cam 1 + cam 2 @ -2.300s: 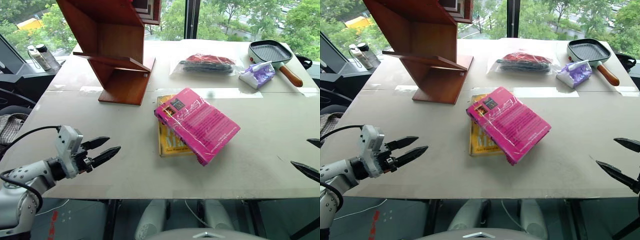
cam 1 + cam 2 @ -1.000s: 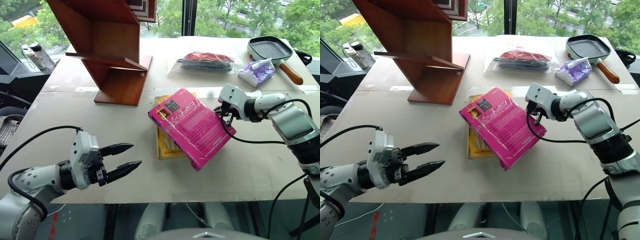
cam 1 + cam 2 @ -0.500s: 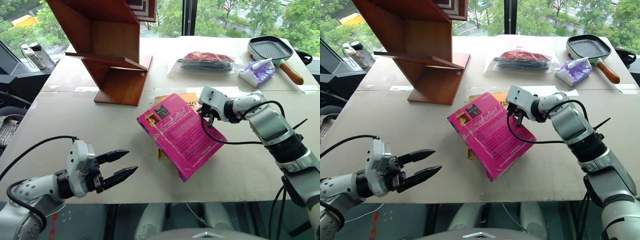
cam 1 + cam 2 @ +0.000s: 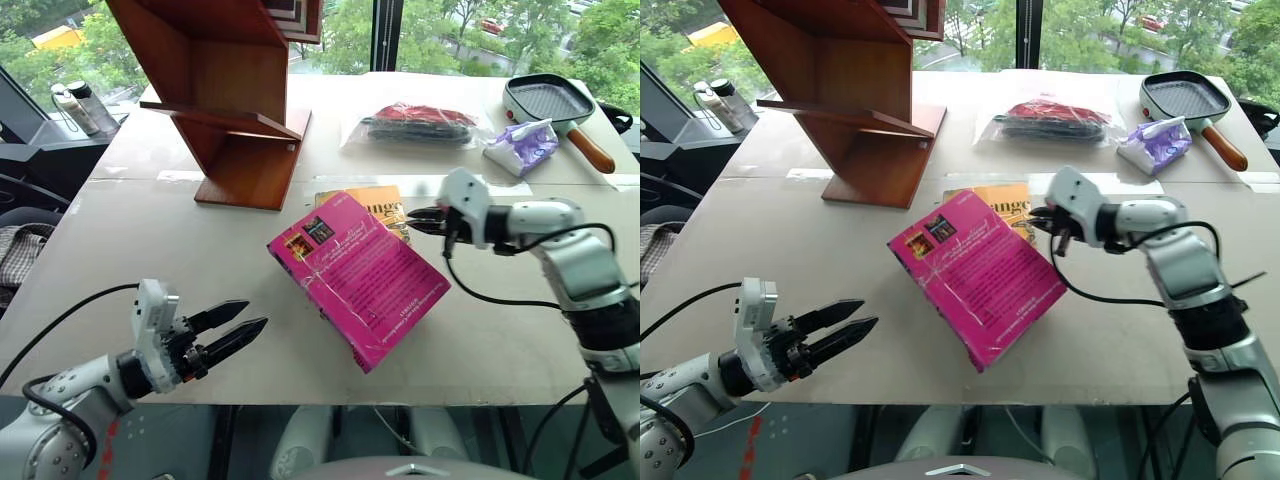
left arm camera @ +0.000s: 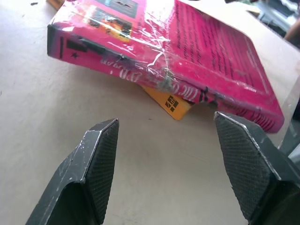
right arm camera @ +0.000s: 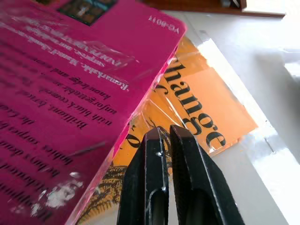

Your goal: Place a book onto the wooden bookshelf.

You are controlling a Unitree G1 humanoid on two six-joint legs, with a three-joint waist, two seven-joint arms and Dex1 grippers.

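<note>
A: Which are the largest elements, and what has changed?

B: The pale table (image 4: pixel 150 240) carries the wooden bookshelf (image 4: pixel 235 90) at its far left, a reddish-brown unit of slanted zigzag boards on a flat square base, smooth and matt. Near the table's middle lies the book (image 4: pixel 358 275), a thick magenta paperback under glossy, wrinkled film. Compared with a second ago it has swung round and slid toward the near edge, so more of the yellow hardback (image 4: pixel 375 205) beneath it is uncovered. It lies flat, well apart from the shelf, and in neither grip.

A: And the arms?

B: The right gripper (image 4: pixel 420 218) has drawn back from the book's far edge and hovers just beside it, over the yellow cover; the right wrist view shows its black fingers (image 6: pixel 154 187) almost together, a thin slit between them, clamped on nothing. The left gripper (image 4: pixel 228 333) has kept about the same height near the front edge, its textured pads (image 5: pixel 101 164) wide apart and aimed at the book's spine.

A: What does this imply for the task?

B: Probably that the push only repositioned the book; a grasp and the lift to the shelf remain to be done
</note>
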